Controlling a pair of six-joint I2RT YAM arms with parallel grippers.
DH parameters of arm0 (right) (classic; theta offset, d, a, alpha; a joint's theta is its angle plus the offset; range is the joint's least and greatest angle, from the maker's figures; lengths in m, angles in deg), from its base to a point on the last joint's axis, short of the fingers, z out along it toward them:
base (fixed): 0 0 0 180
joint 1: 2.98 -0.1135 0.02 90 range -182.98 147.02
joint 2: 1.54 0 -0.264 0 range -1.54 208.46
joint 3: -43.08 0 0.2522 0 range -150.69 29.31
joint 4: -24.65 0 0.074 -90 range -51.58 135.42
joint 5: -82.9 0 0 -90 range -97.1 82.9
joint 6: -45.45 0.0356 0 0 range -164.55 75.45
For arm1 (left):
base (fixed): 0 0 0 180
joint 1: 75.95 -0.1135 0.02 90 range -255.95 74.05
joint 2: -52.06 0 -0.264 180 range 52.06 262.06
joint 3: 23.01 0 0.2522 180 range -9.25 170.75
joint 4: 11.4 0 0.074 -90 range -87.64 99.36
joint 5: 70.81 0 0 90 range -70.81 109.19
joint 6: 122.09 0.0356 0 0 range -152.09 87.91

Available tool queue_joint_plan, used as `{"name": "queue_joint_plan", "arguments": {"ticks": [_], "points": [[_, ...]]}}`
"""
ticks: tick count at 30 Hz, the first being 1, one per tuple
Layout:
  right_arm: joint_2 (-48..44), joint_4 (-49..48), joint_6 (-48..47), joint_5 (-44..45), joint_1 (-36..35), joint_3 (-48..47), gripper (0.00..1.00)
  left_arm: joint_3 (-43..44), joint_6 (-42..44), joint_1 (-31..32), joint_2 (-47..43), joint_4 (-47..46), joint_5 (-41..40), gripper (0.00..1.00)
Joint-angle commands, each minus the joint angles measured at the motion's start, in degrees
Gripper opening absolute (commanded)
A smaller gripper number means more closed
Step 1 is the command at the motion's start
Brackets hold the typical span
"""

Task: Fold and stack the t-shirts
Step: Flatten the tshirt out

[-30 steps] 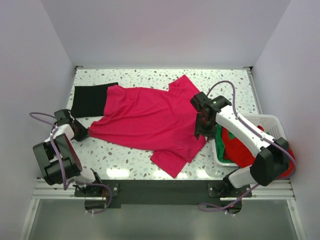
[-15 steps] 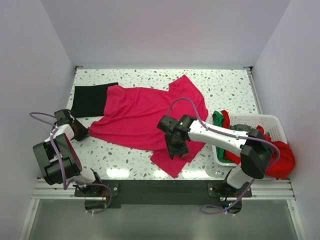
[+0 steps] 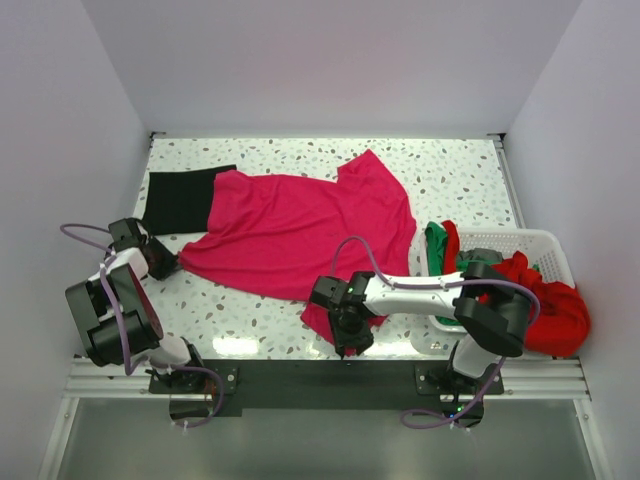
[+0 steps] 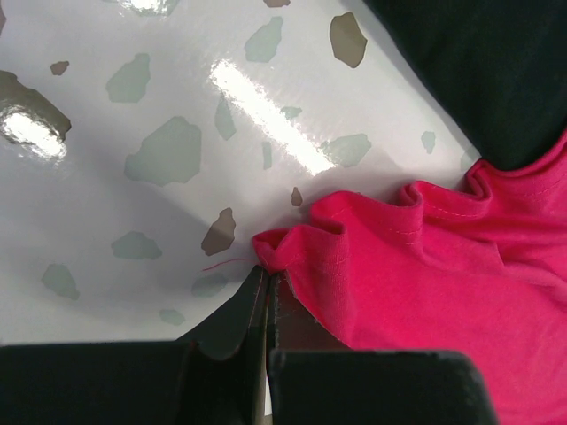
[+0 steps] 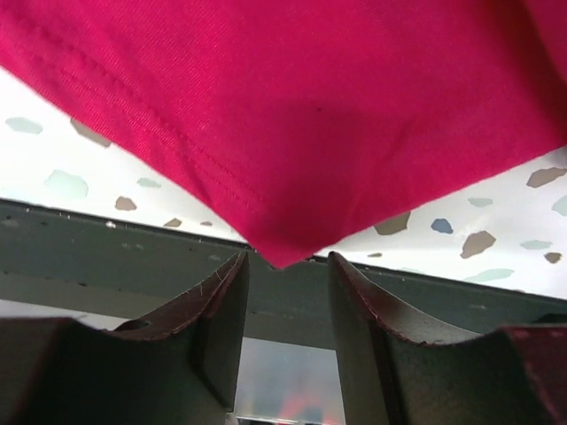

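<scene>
A magenta-pink t-shirt (image 3: 290,230) lies spread and rumpled across the middle of the speckled table. A folded black t-shirt (image 3: 178,200) lies at its back left, partly under it. My left gripper (image 3: 172,264) is shut on the pink shirt's left corner; in the left wrist view the jaws (image 4: 266,279) pinch a small fold of the hem (image 4: 292,243). My right gripper (image 3: 346,342) is open at the shirt's near corner by the table's front edge. In the right wrist view that corner tip (image 5: 279,258) sits just at the gap between the spread fingers (image 5: 226,301).
A white lattice basket (image 3: 530,236) stands at the right edge holding a red shirt (image 3: 540,300) and a green one (image 3: 437,245) that spill over its rim. The dark front rail (image 5: 89,239) runs just below the right gripper.
The right arm has swung from the shirt's right side by the basket down to the shirt's near corner at the front edge. The left arm has not moved.
</scene>
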Motion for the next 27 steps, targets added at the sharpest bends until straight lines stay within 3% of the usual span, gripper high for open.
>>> {"name": "queue_joint_plan", "arguments": {"ticks": [1, 6, 9, 13, 14, 27], "points": [[-0.24, -4.60, 4.14, 0.65, -0.29, 0.97, 0.45, -1.19, 0.72, -0.38, 2.32, 1.25, 0.01, 0.00], [1.52, -6.53, 4.76, 1.27, -0.29, 1.41, 0.44, -1.19, 0.63, -0.47, 3.20, 0.90, 0.18, 0.00], [2.22, -7.24, 4.76, 1.27, -0.29, 2.03, 0.38, -1.19, 0.55, -0.38, 3.29, 0.99, 0.18, 0.00], [2.05, -5.05, 4.23, 0.91, -0.29, 1.24, 0.12, -1.37, 0.54, -0.46, 2.59, 1.16, 0.71, 0.00], [1.70, -2.43, 4.15, 0.74, -0.38, 0.71, 0.01, -1.63, 0.46, -0.38, 2.24, 1.25, 0.89, 0.00], [-8.32, 16.66, 1.34, -9.71, -1.00, -7.81, 0.00, -4.09, -1.74, -0.38, -8.47, 3.71, 1.07, 0.00]]}}
